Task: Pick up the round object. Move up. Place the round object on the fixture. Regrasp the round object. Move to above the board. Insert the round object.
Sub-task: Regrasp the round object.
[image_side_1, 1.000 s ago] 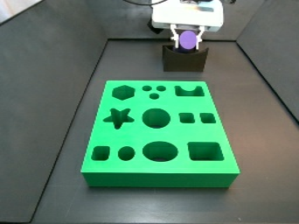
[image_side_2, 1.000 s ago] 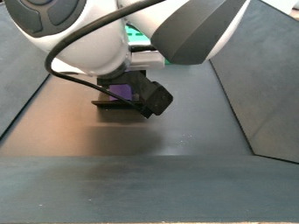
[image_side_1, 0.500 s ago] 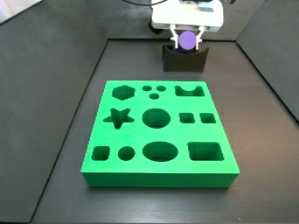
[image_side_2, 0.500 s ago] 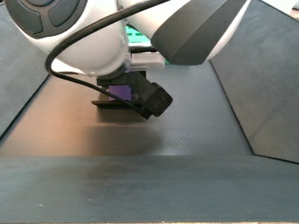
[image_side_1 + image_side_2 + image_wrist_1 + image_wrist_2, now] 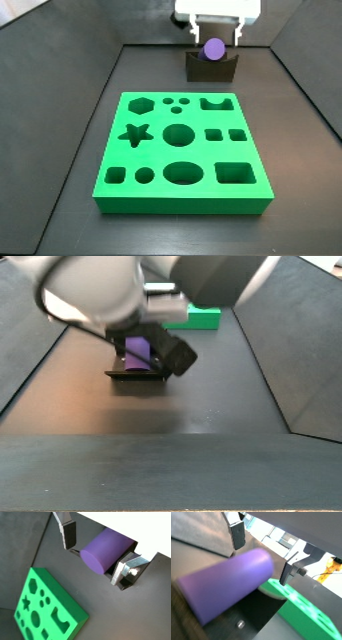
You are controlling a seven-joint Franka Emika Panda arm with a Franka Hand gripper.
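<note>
The round object [image 5: 214,47] is a purple cylinder lying in the notch of the dark fixture [image 5: 210,70] at the back of the floor. It also shows in a side view [image 5: 138,349] on the fixture [image 5: 138,374]. My gripper [image 5: 215,35] is open just above it. In both wrist views the cylinder [image 5: 103,549] [image 5: 228,587] lies between the silver fingers [image 5: 69,533] [image 5: 237,534] with a gap at each side, untouched. The gripper [image 5: 93,561] [image 5: 262,562] straddles the cylinder's end. The green board [image 5: 181,150] with cut-out holes lies in front of the fixture.
The board also shows in both wrist views [image 5: 47,607] [image 5: 304,609] and behind the arm in a side view [image 5: 205,318]. Dark walls [image 5: 307,100] slope up round the floor. The arm's body fills the top of a side view [image 5: 120,286].
The gripper has opened and risen off the cylinder, which stays in the fixture's notch. The arm's body has moved up in both side views.
</note>
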